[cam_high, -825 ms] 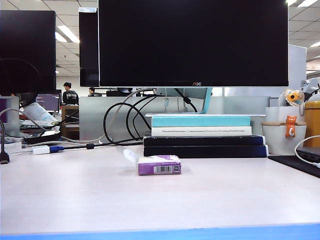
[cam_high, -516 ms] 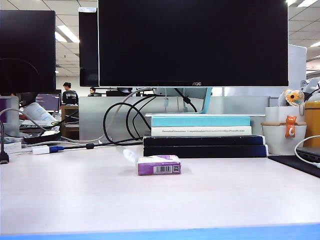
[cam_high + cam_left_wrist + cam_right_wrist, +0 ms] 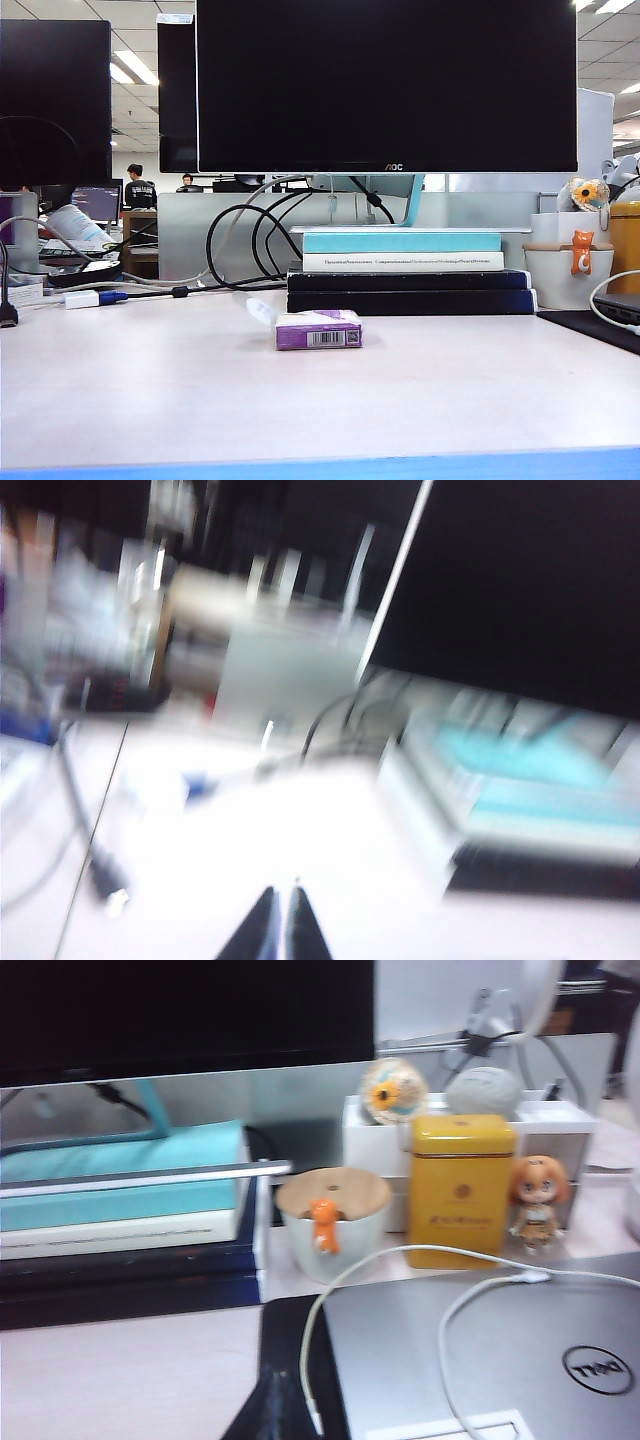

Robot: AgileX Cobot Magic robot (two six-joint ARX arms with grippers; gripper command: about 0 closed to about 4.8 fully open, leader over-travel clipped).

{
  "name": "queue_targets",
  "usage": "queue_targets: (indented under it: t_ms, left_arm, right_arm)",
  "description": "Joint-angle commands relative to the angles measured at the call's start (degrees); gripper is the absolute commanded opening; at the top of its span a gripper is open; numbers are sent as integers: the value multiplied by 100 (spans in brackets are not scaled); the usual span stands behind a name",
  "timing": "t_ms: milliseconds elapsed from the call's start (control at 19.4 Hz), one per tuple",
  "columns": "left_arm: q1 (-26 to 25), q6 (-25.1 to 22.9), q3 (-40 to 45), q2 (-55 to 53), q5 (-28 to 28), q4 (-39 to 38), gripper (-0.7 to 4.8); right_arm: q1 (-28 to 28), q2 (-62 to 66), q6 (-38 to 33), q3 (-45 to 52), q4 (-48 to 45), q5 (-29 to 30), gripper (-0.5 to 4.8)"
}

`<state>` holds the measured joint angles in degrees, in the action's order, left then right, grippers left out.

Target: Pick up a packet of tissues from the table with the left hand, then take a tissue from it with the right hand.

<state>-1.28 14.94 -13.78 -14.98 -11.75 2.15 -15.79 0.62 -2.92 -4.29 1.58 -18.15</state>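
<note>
Your left tool (image 3: 279, 920) is pinched together, with the tissue pack (image 3: 318, 329) far ahead on the counter (image 3: 200, 400). Open it first, or it may bump the soft pack toward the books (image 3: 405, 270). Your right tool (image 3: 275, 1400) is pinched together too, short of the laptop's white cable (image 3: 400, 1270), which is too far ahead to catch it.

We read "AOC" on the monitor (image 3: 385, 85) bezel at six o'clock, "DELL" on the laptop (image 3: 490, 1355) lid, and only an illegible barcode on the packet of tissues (image 3: 318, 330)

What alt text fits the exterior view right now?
A purple and white packet of tissues lies untouched on the pale table, barcode facing the camera, in front of stacked books and a large dark monitor. Neither gripper is in view.
</note>
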Motion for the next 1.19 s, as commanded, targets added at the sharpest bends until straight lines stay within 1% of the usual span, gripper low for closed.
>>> queue_targets:
  t_ms: [52, 103, 155, 258, 309, 361, 413, 464, 516, 567, 619, 670, 722, 773, 825, 877, 928, 980, 1083, 1186]
  left_arm:
    - [9, -953, -855, -1325, -538, 173, 25]
    - [9, -1196, -1193, -1858, -758, 170, 26]
    - [22, -1360, -1676, -2629, -1064, 170, 26]
    - [116, -1508, -2162, -3381, -1307, 74, 27]
    - [245, -1696, -2396, -3711, -1381, -20, 31]
    - [542, -2105, -2669, -4068, -1397, -142, 102]
    - [787, -2369, -2809, -4266, -1344, -170, 175]
    - [1123, -2754, -2927, -4465, -1180, -192, 222]
    - [1543, -3226, -2981, -4590, -824, -227, 225]
    - [1840, -3630, -2988, -4690, -531, -258, 235]
    - [2070, -3853, -2992, -4787, -254, -304, 260]
    - [2299, -3652, -3005, -4900, 22, -304, 295]
    - [2382, -3381, -3005, -4957, 59, -302, 315]
    - [2413, -3099, -3005, -4977, 197, -293, 315]
    - [2424, -2876, -3005, -4996, 450, -284, 315]
    - [2424, -2699, -3008, -4999, 702, -297, 315]
    - [2424, -2647, -3010, -4999, 796, -354, 315]
    - [2428, -2638, -3010, -4999, 758, -431, 315]
    - [2463, -2540, -3010, -4999, 348, -531, 314]
    - [2463, -2594, -3010, -4999, 199, -649, 314]
  right_arm:
    - [2, 348, 9, -114, -372, 13, -2]
    - [2, 555, 9, -175, -431, 87, -2]
    - [2, 964, -22, -315, -522, 442, -2]
    - [0, 1558, -22, -570, -629, 975, -2]
    - [2, 1921, -24, -756, -675, 1187, -2]
    - [9, 2411, -9, -1045, -680, 1338, -2]
    - [15, 2883, 0, -1333, -654, 1432, -2]
    - [15, 3399, 2, -1657, -608, 1609, -2]
    - [15, 3952, 2, -2004, -487, 1956, -2]
    - [17, 4323, 2, -2240, -372, 2144, -2]
    - [17, 4760, 4, -2551, -184, 2280, -2]
    - [17, 5167, 90, -2848, -50, 2479, -2]
    - [17, 5386, 254, -3016, -4, 2741, -1]
    - [17, 5663, 496, -3215, -4, 3204, -2]
    - [17, 5932, 647, -3394, 17, 3491, -2]
    - [17, 6113, 758, -3532, 118, 3672, -1]
    - [17, 6384, 1137, -3757, 326, 4041, -1]
    - [17, 6723, 1622, -4052, 706, 4308, -1]
    - [15, 7324, 2258, -4610, 1298, 4398, -1]
    - [15, 8091, 2723, -5270, 1705, 4448, 9]
